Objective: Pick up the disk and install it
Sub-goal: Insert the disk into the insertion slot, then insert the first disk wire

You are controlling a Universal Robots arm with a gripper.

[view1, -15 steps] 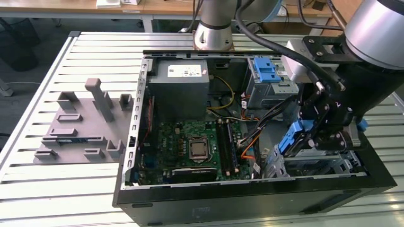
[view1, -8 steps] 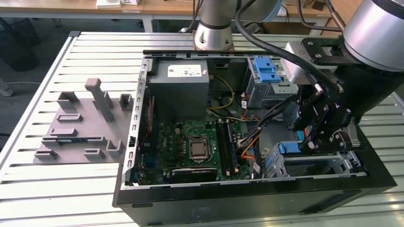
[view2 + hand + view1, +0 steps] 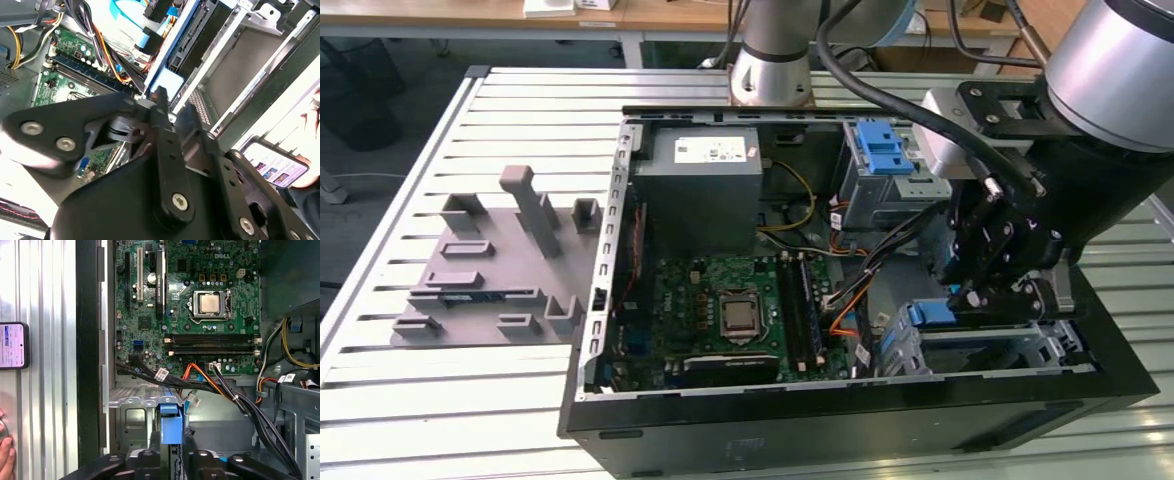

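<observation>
The disk (image 3: 170, 426) stands on edge in the drive cage (image 3: 132, 412) at the corner of the open computer case. Its blue plastic bracket shows between my gripper's (image 3: 170, 442) two black fingers, which are closing on it from both sides. In the exterior view the gripper (image 3: 983, 300) reaches down into the case's near corner on the exterior view's right, and the blue bracket of the disk (image 3: 937, 314) sits just beside it, over the silver cage. In the second wrist view the disk's pale blue edge (image 3: 167, 80) lies along the cage rail beyond one finger (image 3: 161, 107). The disk's metal body shows beside that edge.
A motherboard (image 3: 734, 310) fills the case floor, with a grey power supply (image 3: 698, 185) behind it. Black and orange cables (image 3: 215, 385) run close past the cage. Another blue-bracketed bay (image 3: 881, 148) sits farther back. A grey fixture (image 3: 487, 270) lies on the table. A phone (image 3: 12, 346) and a hand (image 3: 5, 460) are beside the case.
</observation>
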